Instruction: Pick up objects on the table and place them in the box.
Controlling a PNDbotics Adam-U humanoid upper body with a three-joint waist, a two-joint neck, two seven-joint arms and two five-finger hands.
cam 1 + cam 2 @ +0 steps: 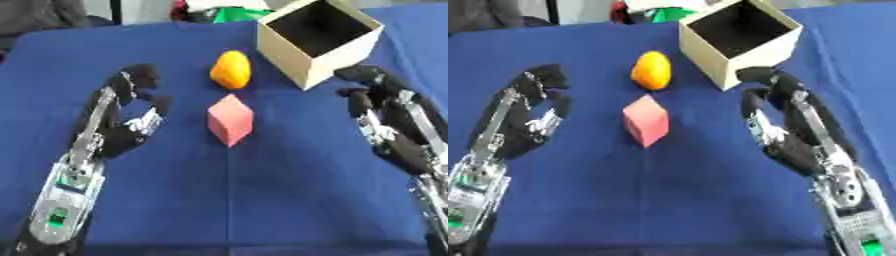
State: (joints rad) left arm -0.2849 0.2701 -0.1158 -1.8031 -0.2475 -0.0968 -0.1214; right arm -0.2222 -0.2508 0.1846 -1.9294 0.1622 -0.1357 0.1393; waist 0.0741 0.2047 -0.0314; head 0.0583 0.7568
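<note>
the pink block lay on the bench between both hands; the left hand, released, looked nearer than the released right hand.

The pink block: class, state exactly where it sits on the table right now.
The pink block lies mid-table on the blue cloth, between the two hands, just nearer than the orange fruit and down-left of the open box.

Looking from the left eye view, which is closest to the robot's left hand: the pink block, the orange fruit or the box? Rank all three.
From the left hand:
1. Pink block, just to its right, mid-table.
2. Orange fruit, farther back.
3. Open box, far right corner.
</note>
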